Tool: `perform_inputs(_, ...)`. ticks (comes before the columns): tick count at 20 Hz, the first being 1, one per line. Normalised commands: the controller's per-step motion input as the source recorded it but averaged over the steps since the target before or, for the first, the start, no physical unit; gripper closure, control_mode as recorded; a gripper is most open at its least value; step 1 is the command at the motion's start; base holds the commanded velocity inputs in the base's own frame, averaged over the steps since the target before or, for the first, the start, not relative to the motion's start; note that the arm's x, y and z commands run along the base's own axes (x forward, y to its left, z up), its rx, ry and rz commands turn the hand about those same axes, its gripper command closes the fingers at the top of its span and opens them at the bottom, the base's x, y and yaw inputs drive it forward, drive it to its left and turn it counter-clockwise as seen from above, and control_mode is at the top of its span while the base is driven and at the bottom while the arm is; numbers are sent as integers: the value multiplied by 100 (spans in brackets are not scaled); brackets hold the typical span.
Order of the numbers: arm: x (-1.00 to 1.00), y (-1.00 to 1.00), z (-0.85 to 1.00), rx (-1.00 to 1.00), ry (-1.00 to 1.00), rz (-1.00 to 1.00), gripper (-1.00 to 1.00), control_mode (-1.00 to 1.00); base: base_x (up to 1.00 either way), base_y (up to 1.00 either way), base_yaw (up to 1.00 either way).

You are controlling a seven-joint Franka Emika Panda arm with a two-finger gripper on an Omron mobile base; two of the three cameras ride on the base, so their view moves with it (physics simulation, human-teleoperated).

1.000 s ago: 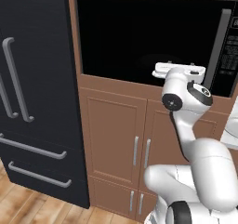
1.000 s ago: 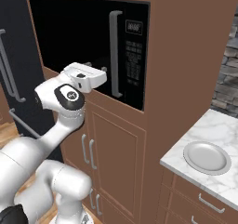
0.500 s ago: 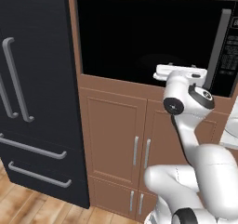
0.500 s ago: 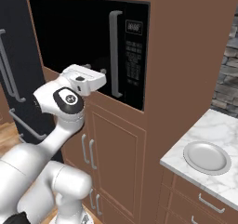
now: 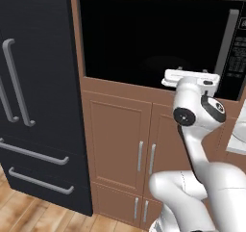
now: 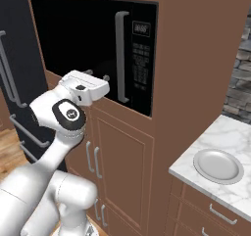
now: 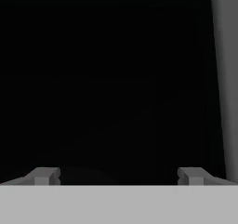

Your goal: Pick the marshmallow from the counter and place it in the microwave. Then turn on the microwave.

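The microwave (image 5: pixel 153 38) is a black box set in brown cabinetry, with a grey vertical handle (image 6: pixel 120 56) and a keypad (image 6: pixel 141 59) at its right. My gripper (image 6: pixel 96 75) is level with the microwave's lower edge and points into its dark front, just left of the handle. It is open with nothing between the fingers (image 7: pixel 44 174). In the hand view the gripper (image 7: pixel 118 174) faces blackness, with the handle (image 7: pixel 225 79) as a grey strip at right. In the left base view the gripper (image 5: pixel 192 71) is mostly behind the white hand. The marshmallow is out of view. The marble counter (image 6: pixel 230 137) lies at the right.
A round white plate (image 6: pixel 218 165) rests on the counter. The black fridge (image 5: pixel 33 82) with long grey handles stands left of the microwave. Brown cabinet doors (image 5: pixel 120 149) sit below the microwave, close behind my arm. A grey stone wall (image 6: pixel 240 78) rises past the counter.
The hand has drifted slightly back from the microwave and down, and the elbow shifted with it. The jaws stay open.
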Motion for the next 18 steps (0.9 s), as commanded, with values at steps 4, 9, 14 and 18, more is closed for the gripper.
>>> perform_inputs(4, -33, 11, 21, 0, 1, 0, -100, -100, 0, 0, 0)
perform_inputs(9, -39, 18, 20, 0, 2, 0, -100, -100, 0, 0, 0)
perform_inputs(14, -36, 7, 19, 0, 3, 0, -100, -100, 0, 0, 0)
perform_inputs(18, -29, 0, 15, 0, 6, 0, -100, -100, 0, 0, 0)
